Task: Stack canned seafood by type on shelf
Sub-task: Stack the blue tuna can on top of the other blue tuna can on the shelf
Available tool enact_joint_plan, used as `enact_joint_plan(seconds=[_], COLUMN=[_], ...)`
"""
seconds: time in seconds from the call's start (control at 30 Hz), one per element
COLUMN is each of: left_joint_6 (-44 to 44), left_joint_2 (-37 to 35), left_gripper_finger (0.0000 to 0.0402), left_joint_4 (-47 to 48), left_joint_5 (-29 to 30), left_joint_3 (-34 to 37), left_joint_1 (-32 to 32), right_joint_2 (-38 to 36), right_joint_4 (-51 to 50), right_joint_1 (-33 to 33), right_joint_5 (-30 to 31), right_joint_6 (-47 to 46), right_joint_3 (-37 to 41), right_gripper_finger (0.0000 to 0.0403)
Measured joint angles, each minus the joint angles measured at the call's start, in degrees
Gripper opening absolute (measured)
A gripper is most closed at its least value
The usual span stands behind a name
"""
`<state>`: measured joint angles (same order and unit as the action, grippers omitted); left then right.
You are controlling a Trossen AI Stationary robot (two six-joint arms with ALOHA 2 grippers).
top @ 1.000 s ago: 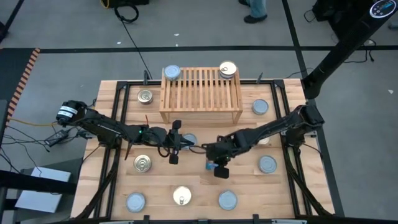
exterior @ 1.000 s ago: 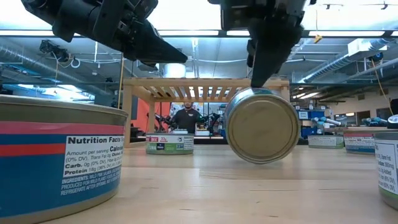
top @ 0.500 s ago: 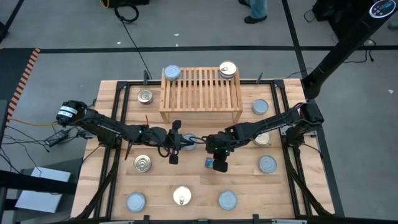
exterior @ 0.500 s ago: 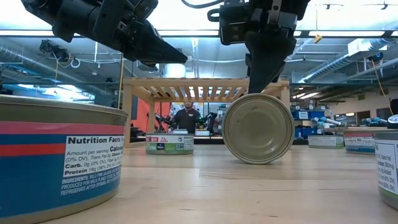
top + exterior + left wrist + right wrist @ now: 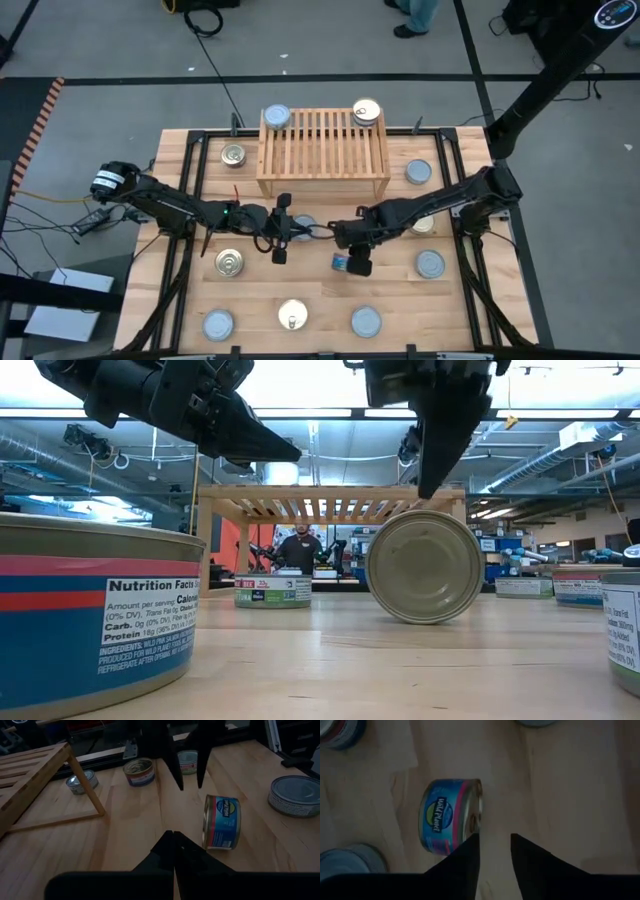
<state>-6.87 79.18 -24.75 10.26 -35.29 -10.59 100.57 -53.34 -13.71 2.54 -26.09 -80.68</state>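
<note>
Regrasp comes next: right gripper [image 5: 494, 851], fingers parted, hangs over the tipped tin [image 5: 451, 816] (standing on edge), left gripper [image 5: 173, 851] shut.

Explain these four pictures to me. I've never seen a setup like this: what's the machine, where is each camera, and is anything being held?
It is a robot with two dark arms at a wooden table, each ending in a two-finger gripper. One picture looks straight down, one looks level across the tabletop, and one comes from a camera on each wrist. Small tins lie scattered around a slatted wooden shelf, and two already sit on top of it. Near the middle, one blue tin stands on its edge, as the low view shows. The right gripper hangs just over it with its fingers parted, not gripping. The left gripper waits shut beside it, empty. Nothing is held.
</note>
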Motion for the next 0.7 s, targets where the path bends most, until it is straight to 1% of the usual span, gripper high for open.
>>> enact_joint_plan(seconds=[0.1, 0.23, 0.43, 0.6, 0.7], left_joint_6=[-0.02, -0.04, -0.09, -0.11, -0.11], left_joint_2=[0.00, 0.00, -0.01, 0.00, -0.02], left_gripper_finger=[0.0004, 0.0004, 0.0004, 0.0004, 0.0004], left_joint_4=[0.02, 0.04, 0.15, 0.21, 0.24], left_joint_5=[0.00, 0.00, 0.00, 0.00, 0.00], left_joint_3=[0.00, 0.00, 0.00, 0.00, 0.00], left_joint_1=[0.00, 0.00, -0.02, 0.00, -0.02], right_joint_2=[-0.15, 0.49, 0.57, 0.98, 2.32], right_joint_4=[-0.99, -0.77, 1.29, 3.72, 5.28], right_joint_1=[-1.96, -4.93, -8.93, -10.79, -11.46], right_joint_5=[2.38, 3.08, 9.14, 12.78, 13.71], right_joint_6=[-1.40, -3.61, -7.68, -9.94, -10.21], right_joint_3=[-0.88, -0.88, -0.02, -0.02, -0.05], right_gripper_finger=[0.0143, 0.0178, 0.0243, 0.0292, 0.0310])
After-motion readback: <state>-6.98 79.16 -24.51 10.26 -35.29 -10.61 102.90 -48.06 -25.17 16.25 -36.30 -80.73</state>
